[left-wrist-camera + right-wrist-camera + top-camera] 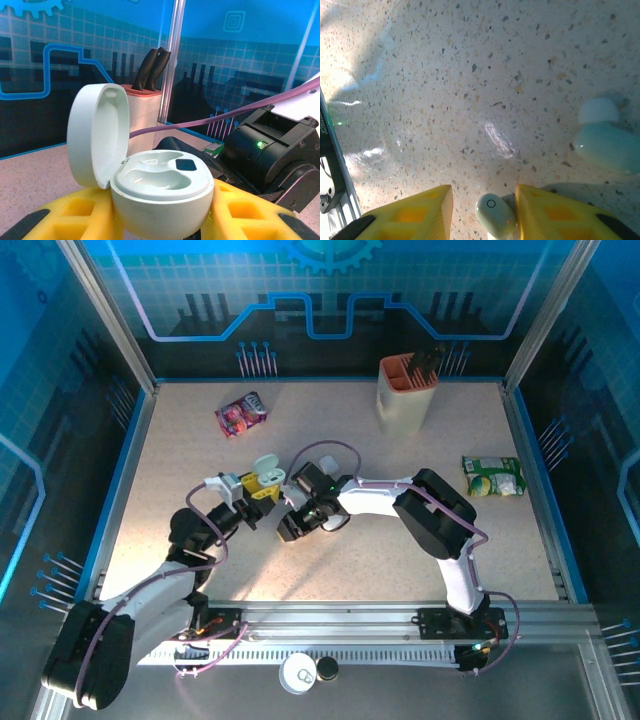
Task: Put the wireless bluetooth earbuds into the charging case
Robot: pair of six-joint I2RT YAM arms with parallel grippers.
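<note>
Yellow left fingers (75, 215) clamp the open white charging case (160, 190), centre frame. Right fingers (420, 212) stand apart over the counter (470, 75), an earbud (494, 214) between them.

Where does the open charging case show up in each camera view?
Top external: the charging case, lid up, sits left of centre in the left gripper.
Left wrist: bottom centre, close up, between the yellow fingers.
Right wrist: this camera faces the table, with an earbud between the right gripper fingers.
Shared landmark: the knife block stands behind the case in the top and left wrist views.
</note>
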